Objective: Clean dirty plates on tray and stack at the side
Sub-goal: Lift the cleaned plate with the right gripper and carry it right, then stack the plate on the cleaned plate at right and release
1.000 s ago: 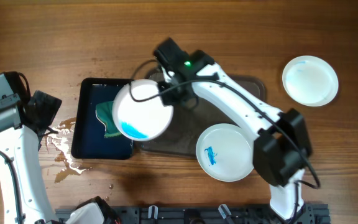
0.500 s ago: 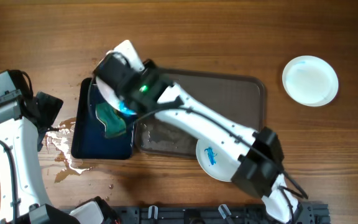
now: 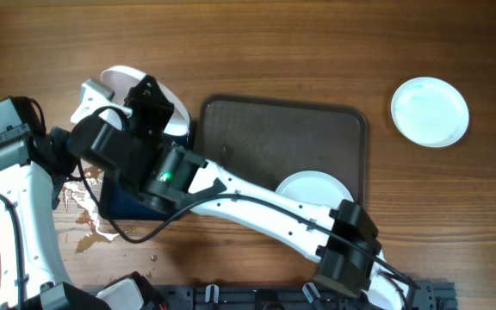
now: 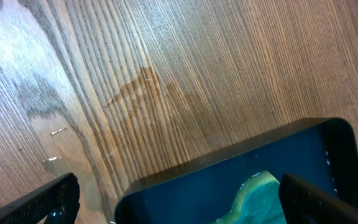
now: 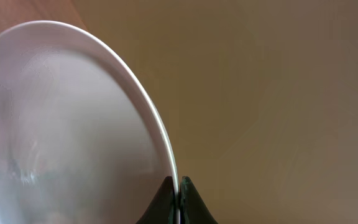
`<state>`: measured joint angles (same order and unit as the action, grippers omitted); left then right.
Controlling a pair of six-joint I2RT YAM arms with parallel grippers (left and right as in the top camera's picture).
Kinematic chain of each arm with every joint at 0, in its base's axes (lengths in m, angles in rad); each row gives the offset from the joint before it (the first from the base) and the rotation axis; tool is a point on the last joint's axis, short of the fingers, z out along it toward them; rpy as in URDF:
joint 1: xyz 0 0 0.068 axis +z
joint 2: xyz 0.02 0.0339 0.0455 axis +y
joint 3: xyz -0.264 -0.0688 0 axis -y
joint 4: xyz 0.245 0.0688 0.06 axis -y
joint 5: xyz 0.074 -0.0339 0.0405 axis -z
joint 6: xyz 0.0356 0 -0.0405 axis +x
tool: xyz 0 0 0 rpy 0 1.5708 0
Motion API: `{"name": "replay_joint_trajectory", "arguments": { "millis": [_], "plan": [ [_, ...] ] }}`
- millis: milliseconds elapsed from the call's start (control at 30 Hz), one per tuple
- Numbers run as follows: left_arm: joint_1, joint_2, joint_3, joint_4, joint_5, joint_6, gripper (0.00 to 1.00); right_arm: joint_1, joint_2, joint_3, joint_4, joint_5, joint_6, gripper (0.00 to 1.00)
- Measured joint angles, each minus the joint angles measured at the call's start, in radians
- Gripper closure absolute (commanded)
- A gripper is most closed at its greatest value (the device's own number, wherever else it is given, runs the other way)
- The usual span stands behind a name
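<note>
My right gripper (image 3: 151,102) is shut on the rim of a white plate (image 3: 126,86). It holds the plate tilted on edge over the far left end of the dark blue basin (image 3: 114,205). In the right wrist view the fingers (image 5: 179,188) pinch the plate rim (image 5: 73,124). My left gripper (image 3: 61,148) is open and empty beside the basin's left edge. Its wrist view shows the basin (image 4: 241,168) with a teal sponge (image 4: 260,199) between the spread fingers (image 4: 42,202). Another white plate (image 3: 313,185) lies on the brown tray (image 3: 282,138), partly hidden by my right arm.
A clean white plate (image 3: 430,112) lies on the table at the far right. Spilled water (image 3: 84,202) wets the wood left of the basin. My right arm crosses the tray's left part and the basin.
My right arm has swung the plate left, from beside the tray to over the basin's far left end, and tipped it on edge. The left arm has barely moved.
</note>
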<state>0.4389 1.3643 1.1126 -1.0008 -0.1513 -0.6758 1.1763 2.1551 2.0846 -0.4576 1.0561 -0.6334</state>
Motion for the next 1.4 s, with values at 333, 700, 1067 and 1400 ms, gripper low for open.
{"name": "replay_joint_trajectory", "arguments": {
  "millis": [333, 700, 1067, 1400],
  "plan": [
    [0.0, 0.0, 0.0, 0.0, 0.0, -0.003, 0.0, 0.026, 0.054, -0.002, 0.021, 0.0, -0.197, 0.95],
    [0.0, 0.0, 0.0, 0.0, 0.012, -0.003, 0.0, -0.303, 0.049, -0.003, -0.499, -0.543, 0.756, 0.95],
    [0.0, 0.0, 0.0, 0.0, 0.03, -0.004, 0.0, -1.208, -0.068, -0.003, -0.909, -0.932, 0.982, 0.96],
    [0.0, 0.0, 0.0, 0.0, 0.034, -0.008, 0.0, -1.789, -0.069, -0.314, -0.827, -1.009, 1.015, 0.95]
  ]
}}
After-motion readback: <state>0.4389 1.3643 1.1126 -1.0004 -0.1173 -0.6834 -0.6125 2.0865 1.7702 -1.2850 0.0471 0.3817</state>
